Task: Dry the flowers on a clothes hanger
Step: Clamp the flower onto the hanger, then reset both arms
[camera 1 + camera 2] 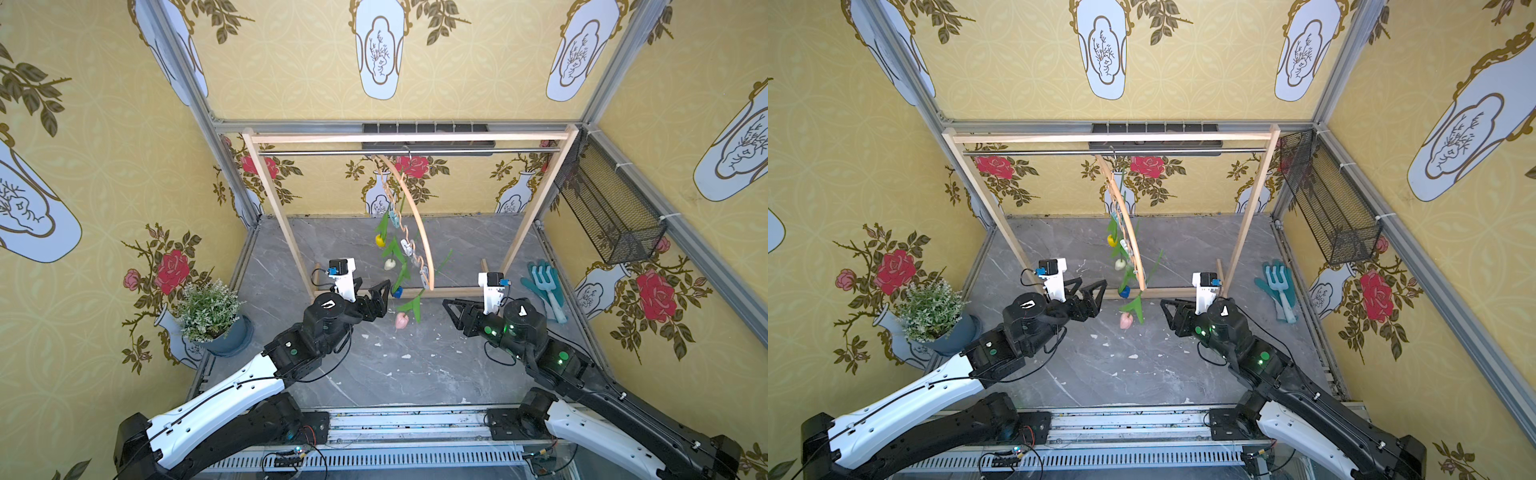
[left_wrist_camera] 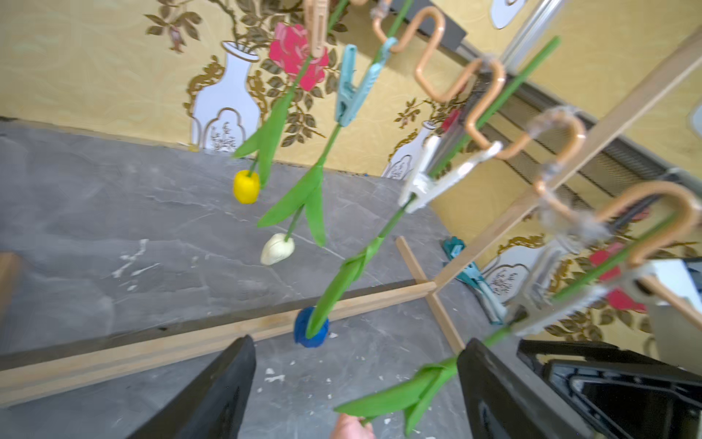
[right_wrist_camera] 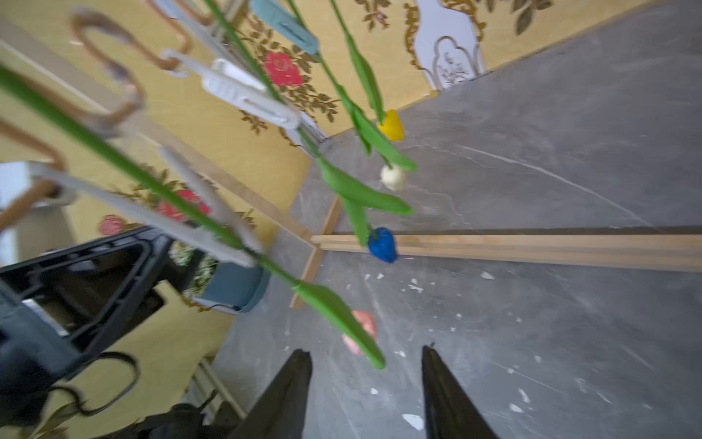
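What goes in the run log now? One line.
flowers: four clipped on hanger | hanger: on rail | left gripper: open | right gripper: open

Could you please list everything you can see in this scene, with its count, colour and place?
tulips: four; yellow, white, blue and pink heads, green stems; hanging head down from the clothespins
clothespins: four; pastel; along the hanger's wavy bar
clothes hanger: one; light wood; hooked on the rack's rail
rack: one; light wood, metal rail; back of the table
potted plant: one; green-white, blue-grey pot; beside the left arm
gardening gloves: apparently a pair; teal; by the rack's right foot
hand rake: one; pale; on the gloves
mesh basket: one; black; right wall
table: one; grey marble
left gripper: black; jaws open, beside the pink tulip
right gripper: black; jaws open, opposite
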### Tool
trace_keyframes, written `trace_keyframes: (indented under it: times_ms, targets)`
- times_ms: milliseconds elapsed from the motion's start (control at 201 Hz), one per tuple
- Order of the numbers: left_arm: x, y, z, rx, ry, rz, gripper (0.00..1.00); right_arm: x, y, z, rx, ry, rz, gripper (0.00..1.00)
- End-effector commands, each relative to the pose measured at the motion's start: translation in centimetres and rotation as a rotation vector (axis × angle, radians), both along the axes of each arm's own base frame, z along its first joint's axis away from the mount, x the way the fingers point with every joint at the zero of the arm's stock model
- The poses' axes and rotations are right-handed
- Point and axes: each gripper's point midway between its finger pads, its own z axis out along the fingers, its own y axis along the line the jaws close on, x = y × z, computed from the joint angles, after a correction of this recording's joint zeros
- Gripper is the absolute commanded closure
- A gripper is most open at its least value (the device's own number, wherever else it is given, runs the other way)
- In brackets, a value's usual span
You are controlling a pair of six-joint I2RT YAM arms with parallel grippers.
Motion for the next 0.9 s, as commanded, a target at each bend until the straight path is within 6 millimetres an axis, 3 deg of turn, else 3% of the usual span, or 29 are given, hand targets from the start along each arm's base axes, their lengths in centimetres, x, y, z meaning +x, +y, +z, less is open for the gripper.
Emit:
trace_keyframes:
  times_ms: [0, 164, 324, 398, 518, 592, 677, 757, 891]
  targets:
    - [0.8, 4.3, -1.5, 0.185, 0.021, 0.192, 0.05, 1.0, -5.3, -3.1, -0.247, 0.050, -0.225, 0.02]
    - [1.8, 8.9, 0.1, 0.330, -0.047, 0.397, 0.00, 2.0, -9.6, -1.9, -0.295, -0.008, -0.449, 0.02]
    - [4.0, 14.4, 0.0, 0.423, -0.091, 0.606, 0.00, 3.2, -10.7, -1.7, -0.384, -0.127, -0.497, 0.03]
    - [5.2, 17.1, -0.7, 0.452, -0.075, 0.699, 0.00, 3.9, -11.8, -3.6, -0.464, -0.158, -0.575, 0.03]
    - [7.7, 21.8, -2.9, 0.508, 0.007, 0.832, 0.00, 5.5, -11.9, -4.6, -0.596, -0.264, -0.579, 0.02]
    - [9.2, 23.5, -4.6, 0.507, 0.038, 0.853, 0.00, 7.1, -12.4, -5.0, -0.586, -0.277, -0.579, 0.02]
    - [10.2, 24.6, -6.5, 0.503, 0.027, 0.842, 0.00, 9.1, -16.0, -6.3, -0.521, -0.187, -0.664, 0.03]
    - [10.2, 25.0, -8.2, 0.489, -0.007, 0.827, 0.00, 10.2, -21.6, -7.9, -0.485, -0.092, -0.826, 0.02]
    - [9.6, 25.6, -10.7, 0.488, -0.038, 0.820, 0.00, 9.8, -29.0, -11.1, -0.487, 0.016, -1.067, 0.03]
